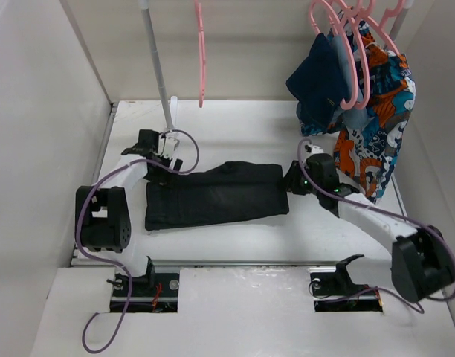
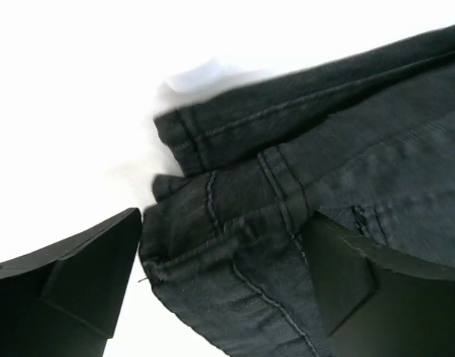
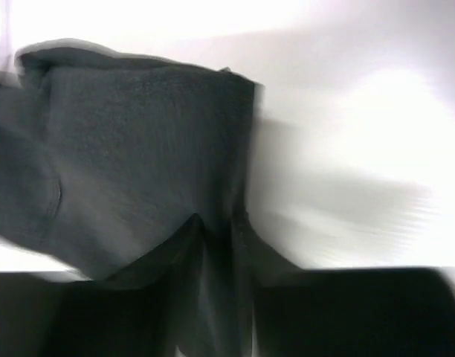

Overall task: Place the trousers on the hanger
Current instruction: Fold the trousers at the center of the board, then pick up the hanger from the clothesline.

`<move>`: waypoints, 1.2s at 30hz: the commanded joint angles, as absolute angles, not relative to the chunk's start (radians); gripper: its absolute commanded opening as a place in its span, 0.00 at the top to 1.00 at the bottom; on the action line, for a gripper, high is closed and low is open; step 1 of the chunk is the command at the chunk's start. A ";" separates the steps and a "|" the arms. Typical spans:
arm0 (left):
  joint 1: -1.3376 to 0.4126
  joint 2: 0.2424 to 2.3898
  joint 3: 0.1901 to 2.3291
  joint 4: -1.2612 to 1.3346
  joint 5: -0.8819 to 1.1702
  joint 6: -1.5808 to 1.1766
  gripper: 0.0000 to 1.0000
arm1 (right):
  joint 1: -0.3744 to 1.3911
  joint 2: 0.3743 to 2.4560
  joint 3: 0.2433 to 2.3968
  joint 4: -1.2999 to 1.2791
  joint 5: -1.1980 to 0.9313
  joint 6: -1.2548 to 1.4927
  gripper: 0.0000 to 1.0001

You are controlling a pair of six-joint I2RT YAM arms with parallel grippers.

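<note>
Top external view is showing the white table [image 1: 235, 245] carrying the trousers [image 1: 213, 195]. They are lying flat and folded lengthwise across its middle, running left to right between the two arms, presumably so that each arm is getting one end. At the far right, navy and patterned clothes [image 1: 361, 104] are hanging from a bunch of pink hangers, well apart from the job. The hanger [image 1: 201, 56] that matters is dangling bare at the far side, left of centre, near the rack pole [image 1: 157, 59] (well apart from the trousers, so nothing is threaded yet).

The left gripper [image 2: 224, 227] is standing over the left end of the trousers. Its fingers [image 2: 79, 282] are spread wide with the stitched edges lying between them, ungripped; I judge it has just let go. The right gripper [image 1: 291, 180] is sitting at the right end, where dark fabric is running down between its fingers. The right wrist view is blurred, though, so I cannot tell whether it is clamping the cloth.
</note>
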State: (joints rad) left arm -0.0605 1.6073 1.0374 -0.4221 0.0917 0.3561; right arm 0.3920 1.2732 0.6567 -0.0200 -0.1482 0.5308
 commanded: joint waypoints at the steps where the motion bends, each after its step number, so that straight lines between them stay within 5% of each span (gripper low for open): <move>1: -0.034 1.585 1.120 -0.481 0.020 0.365 0.14 | 0.380 1.155 0.731 -0.214 0.078 0.352 0.33; 5: 0.026 1.519 1.179 -0.546 0.069 0.365 0.09 | 0.534 1.121 0.981 -0.431 0.231 0.179 0.08; 10: 0.057 1.375 1.239 -0.546 0.035 0.365 0.09 | 0.696 1.143 1.303 -0.540 0.310 0.086 0.06; 14: 0.057 1.240 1.406 -0.555 0.194 0.374 0.09 | 0.709 1.169 1.345 -0.489 0.252 0.086 0.03; 22: -0.034 1.411 2.118 -0.546 0.644 0.123 0.04 | 0.747 1.204 1.296 -0.460 0.229 0.086 0.03; 36: -0.297 1.793 2.367 -0.449 0.292 -0.045 0.01 | 0.765 1.031 1.131 -0.529 0.290 0.175 0.03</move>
